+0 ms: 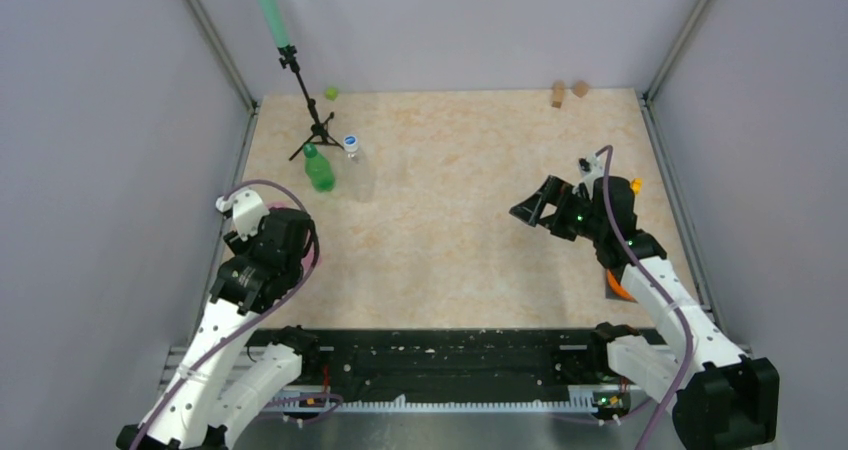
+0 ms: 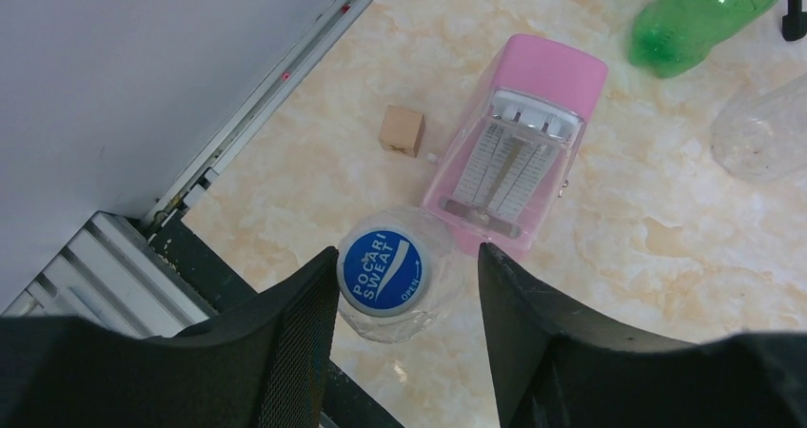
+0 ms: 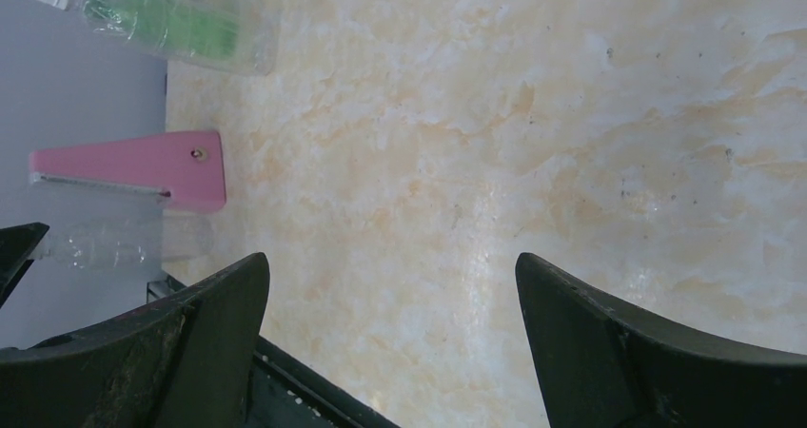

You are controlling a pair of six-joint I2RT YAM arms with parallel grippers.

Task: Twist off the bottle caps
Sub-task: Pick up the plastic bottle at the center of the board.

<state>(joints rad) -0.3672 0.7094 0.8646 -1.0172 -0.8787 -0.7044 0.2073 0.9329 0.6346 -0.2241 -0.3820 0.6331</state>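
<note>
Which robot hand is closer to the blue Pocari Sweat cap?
Left. The left gripper hangs right over the blue cap, one finger each side. The right gripper is far across the table.

From above, the left gripper, the bottle under it and nearly all of the metronome are hidden by the arm's wrist. In the left wrist view the cap covers most of that bottle, and whether one finger touches the cap cannot be told. There the top edge cuts off the green bottle and the right edge a clear bottle. Brown bits at the worktop's far edge are too small to identify. An orange thing lies mostly under the right arm.
</note>
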